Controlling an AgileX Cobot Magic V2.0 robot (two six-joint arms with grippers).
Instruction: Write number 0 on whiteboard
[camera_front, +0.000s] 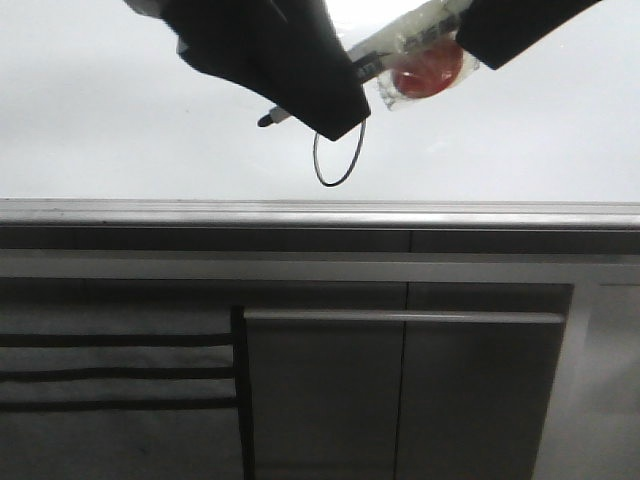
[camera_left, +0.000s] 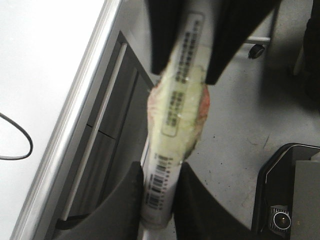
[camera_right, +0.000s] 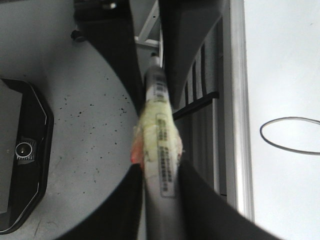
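The number 0 (camera_front: 316, 170) is a thin black oval on the whiteboard (camera_front: 120, 120), just above its grey edge rail (camera_front: 300, 212). A white marker (camera_front: 400, 42) is wrapped in clear tape with a red patch. It lies slanted over the board, its black tip (camera_front: 266, 120) up and left of the 0. My left gripper (camera_front: 335, 95) is shut on its tip half and my right gripper (camera_front: 470, 35) on its rear half. The left wrist view shows my left gripper (camera_left: 160, 172) pinching the barcoded barrel (camera_left: 159, 190). The right wrist view shows my right gripper (camera_right: 159, 172) on the marker (camera_right: 160, 150), with the 0 (camera_right: 261, 136) beside it.
Dark grey cabinet panels (camera_front: 400, 380) stand below the board's rail. The wrist views show speckled grey floor (camera_left: 240, 115), a black device with a lens (camera_right: 20, 150) and a caster wheel (camera_left: 256, 50).
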